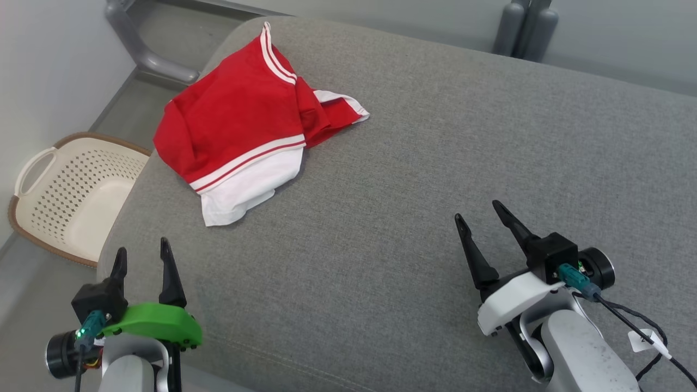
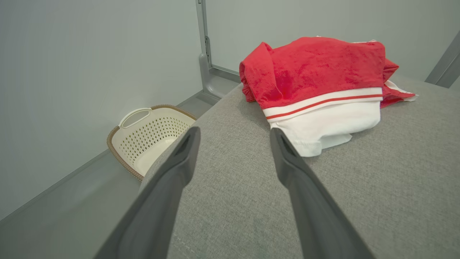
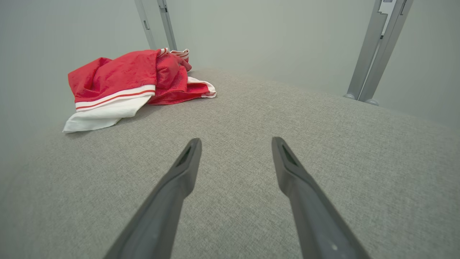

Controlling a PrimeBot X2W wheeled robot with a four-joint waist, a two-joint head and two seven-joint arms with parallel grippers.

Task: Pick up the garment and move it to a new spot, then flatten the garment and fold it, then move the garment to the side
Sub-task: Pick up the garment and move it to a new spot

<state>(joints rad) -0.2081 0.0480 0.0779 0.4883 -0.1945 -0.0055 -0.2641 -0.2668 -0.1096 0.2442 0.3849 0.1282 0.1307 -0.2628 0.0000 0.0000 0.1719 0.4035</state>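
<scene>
The left claw [image 1: 142,245] and right claw [image 1: 478,209] are hovering wide open and empty, seemingly readying for pickup, while the crumpled garment [image 1: 239,125] is lying untouched at the far-left corner of the grey cushion [image 1: 414,163].

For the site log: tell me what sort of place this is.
Likely a laundry-folding test setup in a plain room: a crumpled red-and-white garment lies on a grey upholstered surface, and a cream perforated basket sits on the floor beside it.
</scene>
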